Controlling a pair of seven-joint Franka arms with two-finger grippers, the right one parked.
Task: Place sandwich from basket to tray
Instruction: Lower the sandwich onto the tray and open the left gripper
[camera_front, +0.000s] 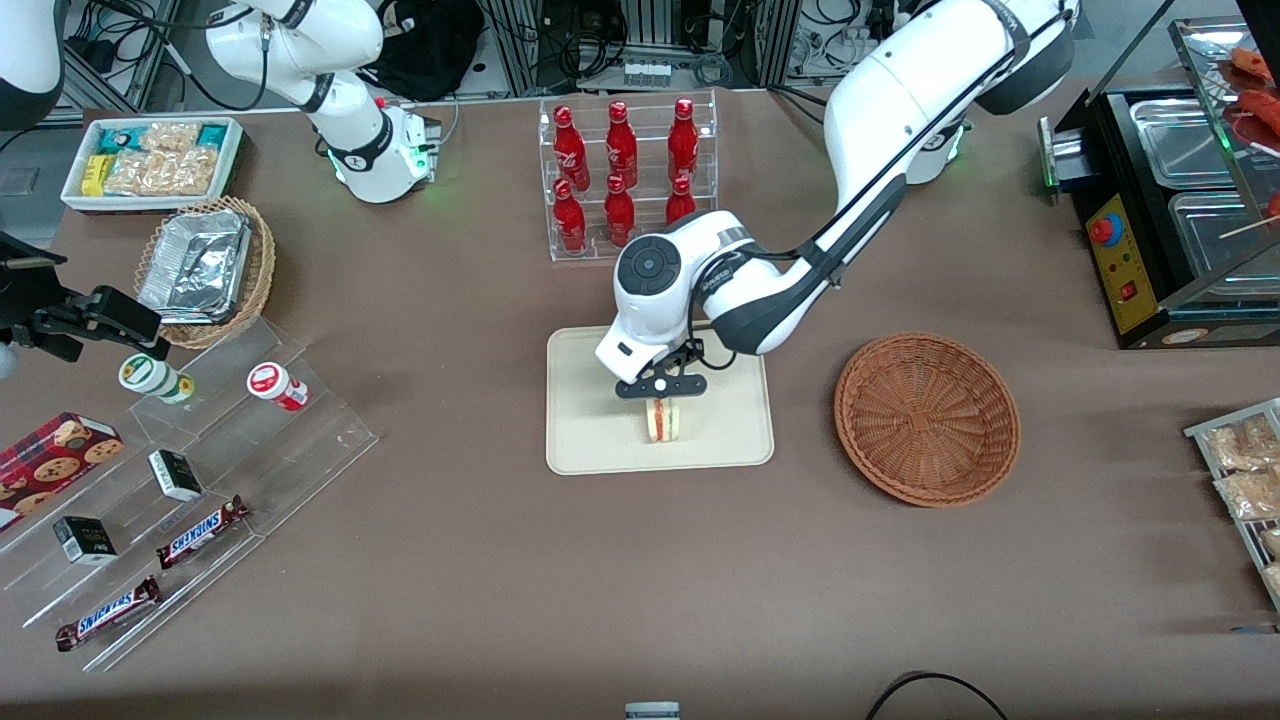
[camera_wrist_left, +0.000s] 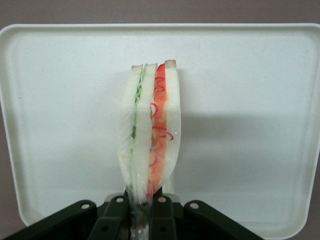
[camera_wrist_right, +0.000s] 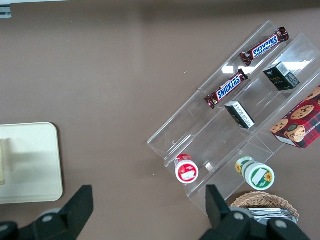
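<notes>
My left gripper (camera_front: 663, 392) is over the cream tray (camera_front: 580, 440), shut on the sandwich (camera_front: 664, 420), a wedge of white bread with red and green filling. The sandwich hangs edge-down with its lower end at or just above the tray floor; I cannot tell if it touches. In the left wrist view the black fingers (camera_wrist_left: 167, 217) pinch the sandwich (camera_wrist_left: 150, 135) by its wrapped end, with the tray (camera_wrist_left: 250, 75) under it. The reddish-brown wicker basket (camera_front: 927, 417) sits empty beside the tray, toward the working arm's end.
A clear rack of red bottles (camera_front: 625, 175) stands farther from the front camera than the tray. A clear stepped stand (camera_front: 180, 480) with snack bars and small boxes, a tan basket with foil tray (camera_front: 205, 265) and a white snack bin (camera_front: 155, 160) lie toward the parked arm's end. A black warmer (camera_front: 1170, 200) stands at the working arm's end.
</notes>
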